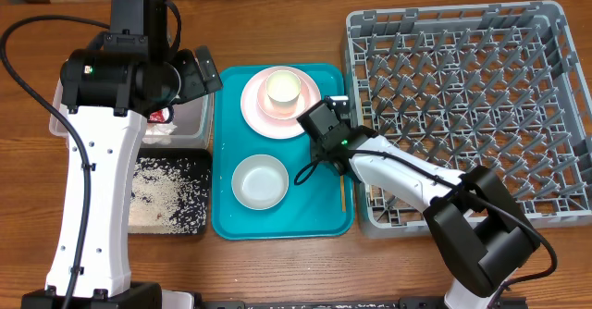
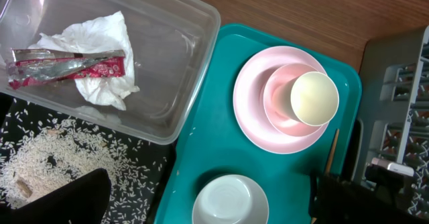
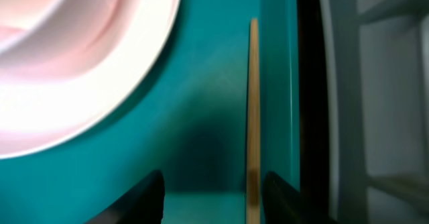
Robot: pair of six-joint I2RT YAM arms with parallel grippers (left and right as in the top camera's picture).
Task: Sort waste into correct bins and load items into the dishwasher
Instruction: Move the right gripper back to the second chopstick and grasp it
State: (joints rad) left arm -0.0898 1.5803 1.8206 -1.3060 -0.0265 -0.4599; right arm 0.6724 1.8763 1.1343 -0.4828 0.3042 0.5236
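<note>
1. The left gripper (image 1: pixel 207 72) hangs over the tray-side edge of the clear tub (image 2: pixel 196 46). Its fingers (image 2: pixel 60 197) are spread wide and released, with nothing between them.
2. The crumpled white napkin (image 2: pixel 100 46) lies in the clear tub, and the red snack wrapper (image 2: pixel 67 66) lies flat across it.
3. The shallow black tray (image 1: pixel 199 212) sits just beside the tub on the worktop (image 1: pixel 277 13). Loose rice grains (image 2: pixel 47 163) are scattered over its floor, thickest toward the outer side.
4. The teal serving tray (image 2: pixel 221 103) lies between the two bins and the grey dish rack (image 1: pixel 462 105).
5. The pale pink plate (image 2: pixel 251 120) sits at the far end of the teal tray. A bowl (image 2: pixel 278 106) rests on the plate, and the small white cup (image 2: pixel 314 98) stands inside the bowl.
6. A second white bowl (image 2: pixel 230 200) sits upright on the near half of the teal tray, apart from the plate.
7. The right gripper (image 3: pixel 214 197) is low over the tray's rack-side edge, beside the plate. Its fingers are parted and straddle a wooden chopstick (image 3: pixel 253 103) without clamping it. The stick lies flat along the tray wall, closer to one finger than the other.
</note>
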